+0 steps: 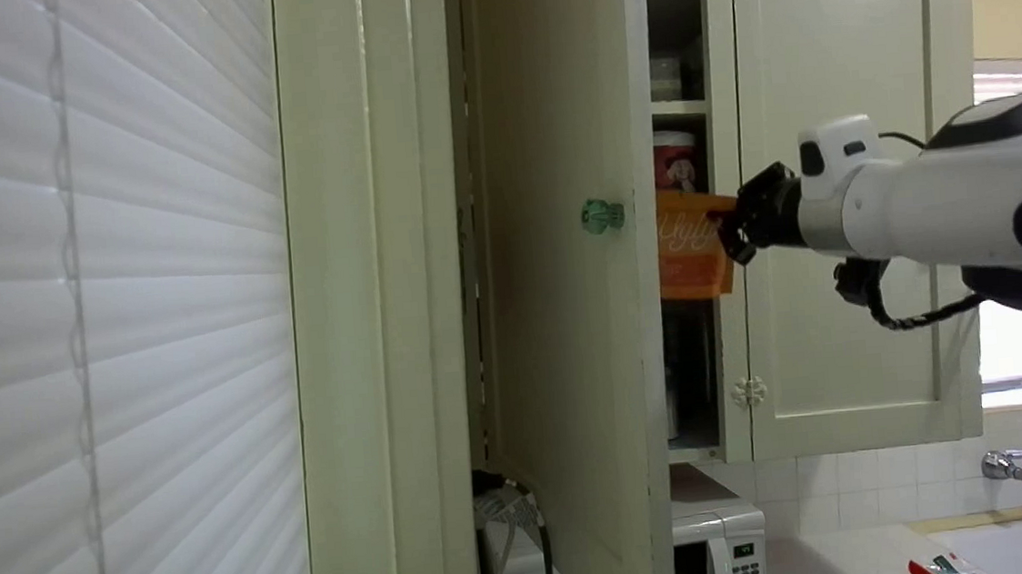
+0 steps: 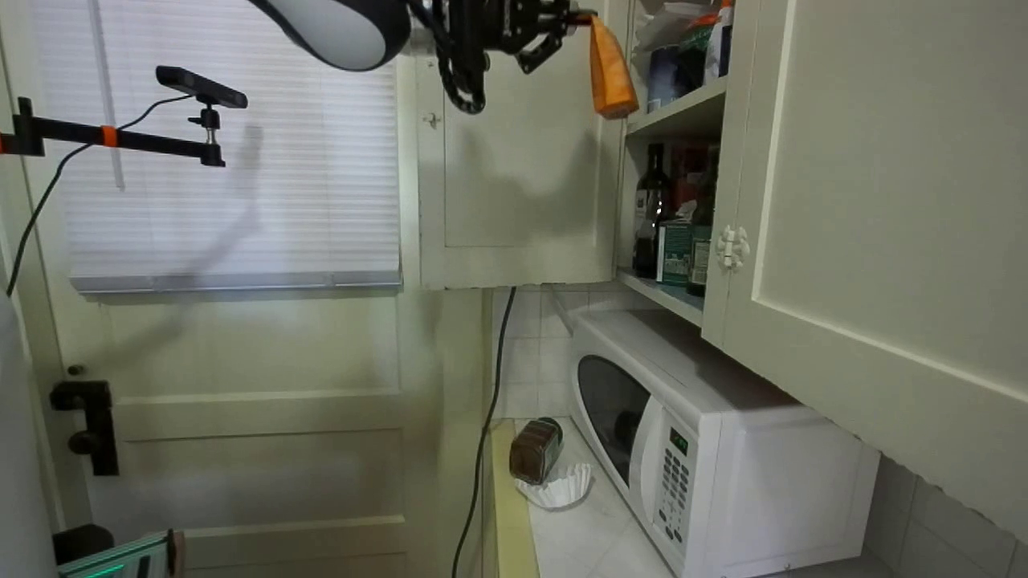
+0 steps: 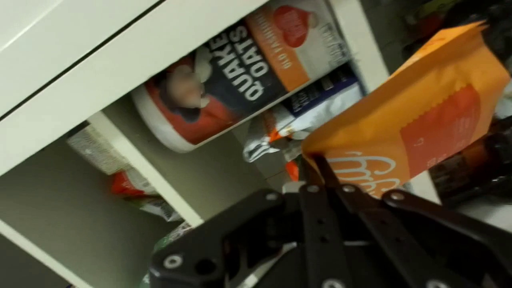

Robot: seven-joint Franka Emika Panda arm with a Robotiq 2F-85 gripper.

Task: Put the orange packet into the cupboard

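The orange packet shows white script lettering and a red panel. It hangs from my gripper at the cupboard's opening, in both exterior views (image 1: 689, 250) (image 2: 612, 72) and the wrist view (image 3: 444, 124). My gripper (image 1: 729, 226) is shut on the packet's edge; its fingers also show in an exterior view (image 2: 581, 18) and the wrist view (image 3: 320, 172). The cream-white cupboard (image 1: 735, 351) stands open, with shelves (image 2: 683, 110) inside; its frame shows in the wrist view (image 3: 92, 84). In an exterior view the open door hides part of the interior.
The open door (image 1: 570, 337) with a green knob (image 1: 603, 216) stands beside the opening. An oats canister (image 3: 248, 68) fills part of one shelf, with silvery packages (image 3: 316, 108) beside it. A dark bottle (image 2: 649, 213) stands on the lower shelf. A microwave (image 2: 787, 474) sits below.
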